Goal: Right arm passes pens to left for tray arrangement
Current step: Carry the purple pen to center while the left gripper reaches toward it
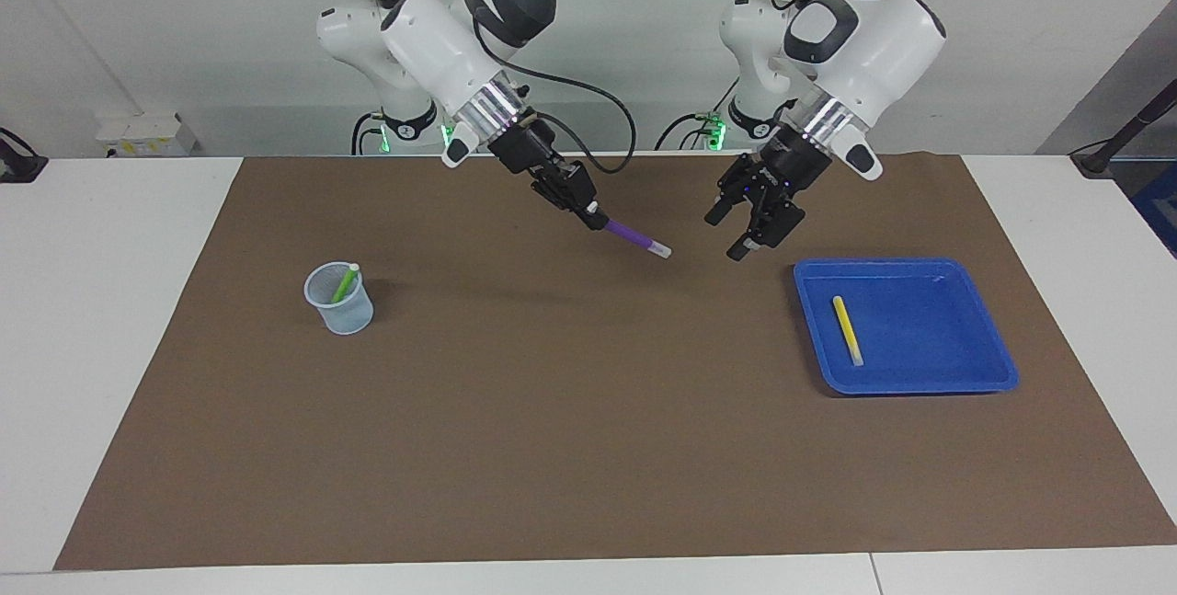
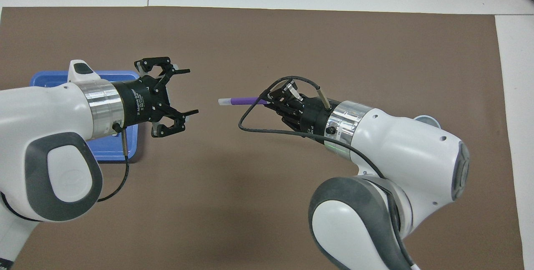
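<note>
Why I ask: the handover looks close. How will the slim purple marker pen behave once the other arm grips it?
The slim purple marker pen juts straight out of the shut right end effector without sagging, so it is probably stiff and light. Its round, smooth barrel may slip or swivel in the open left end effector if pinched near the whitish cap.
</note>
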Controlling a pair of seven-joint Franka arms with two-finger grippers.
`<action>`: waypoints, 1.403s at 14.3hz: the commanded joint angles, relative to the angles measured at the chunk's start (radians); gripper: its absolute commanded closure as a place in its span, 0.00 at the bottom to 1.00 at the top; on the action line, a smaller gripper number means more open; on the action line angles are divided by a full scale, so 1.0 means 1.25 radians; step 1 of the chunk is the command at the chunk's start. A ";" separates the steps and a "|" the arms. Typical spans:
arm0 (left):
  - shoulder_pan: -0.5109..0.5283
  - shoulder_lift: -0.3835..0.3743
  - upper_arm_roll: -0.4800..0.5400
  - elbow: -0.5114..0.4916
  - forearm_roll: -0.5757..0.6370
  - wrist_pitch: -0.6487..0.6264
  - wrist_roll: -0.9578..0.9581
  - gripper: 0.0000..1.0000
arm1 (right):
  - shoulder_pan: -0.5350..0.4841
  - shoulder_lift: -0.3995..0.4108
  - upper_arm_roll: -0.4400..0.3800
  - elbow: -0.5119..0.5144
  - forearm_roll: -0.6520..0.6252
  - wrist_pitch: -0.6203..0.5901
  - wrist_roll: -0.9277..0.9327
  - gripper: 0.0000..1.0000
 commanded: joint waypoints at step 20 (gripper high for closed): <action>-0.133 -0.031 -0.024 -0.089 -0.014 0.234 -0.131 0.16 | 0.048 -0.002 0.002 -0.018 0.064 0.069 0.011 1.00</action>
